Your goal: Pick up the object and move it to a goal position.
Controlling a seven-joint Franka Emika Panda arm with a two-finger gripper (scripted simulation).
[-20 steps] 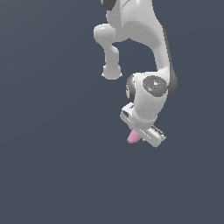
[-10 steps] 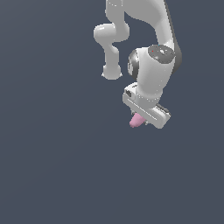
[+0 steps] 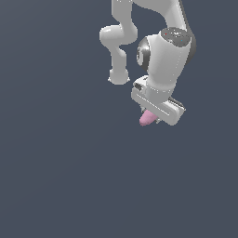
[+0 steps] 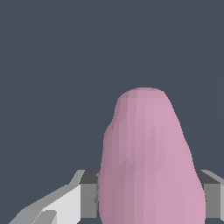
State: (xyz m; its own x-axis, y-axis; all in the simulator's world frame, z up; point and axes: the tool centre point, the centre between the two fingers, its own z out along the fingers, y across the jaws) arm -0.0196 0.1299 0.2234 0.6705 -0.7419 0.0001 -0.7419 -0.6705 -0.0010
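Observation:
The object [image 3: 146, 119] is a small pale pink lumpy blob held by my white gripper [image 3: 152, 116], which is shut on it. Only its lower end shows below the hand in the exterior view. In the wrist view the object [image 4: 148, 162] fills the middle, with the grey fingers [image 4: 87, 194] pressed against both of its sides. The hand hangs in the air, toward the exterior view's upper right.
The white arm [image 3: 162, 51] rises behind the hand, with its base and shoulder toward the exterior view's left. A plain dark grey-blue ground [image 3: 60, 176] lies all around.
The arm has carried the pink object upward and slightly toward the exterior view's right over the last second. The grip has stayed shut.

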